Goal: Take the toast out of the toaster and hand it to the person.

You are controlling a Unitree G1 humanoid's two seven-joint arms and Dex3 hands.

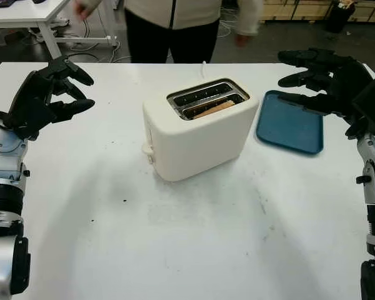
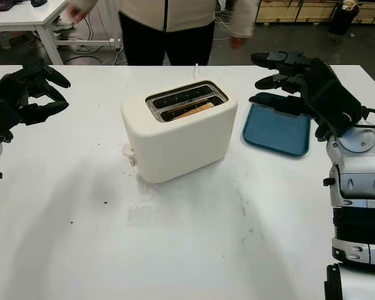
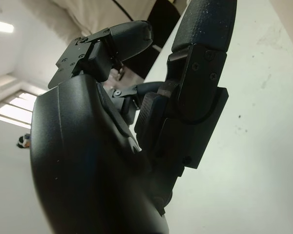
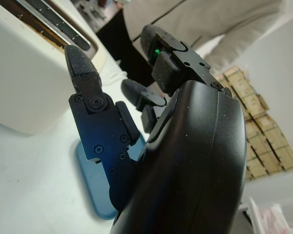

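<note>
2 hands, left hand (image 1: 53,94) and right hand (image 1: 319,78), released, toast (image 1: 214,109) inside unlabelled toaster (image 1: 200,134)

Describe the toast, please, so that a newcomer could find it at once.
On the white table a cream two-slot toaster stands in the middle, left of a blue tray. The toast is the brown slice in the slot nearer the robot; the other slot looks empty.

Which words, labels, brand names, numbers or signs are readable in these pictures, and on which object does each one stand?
None can be read.
Cream plastic two-slot toaster: no brand or marking shows on its sides.
Blue plastic tray: plain.
White table: only dark specks.
Black left hand and black right hand, both open above the table: no lettering shows.
</note>
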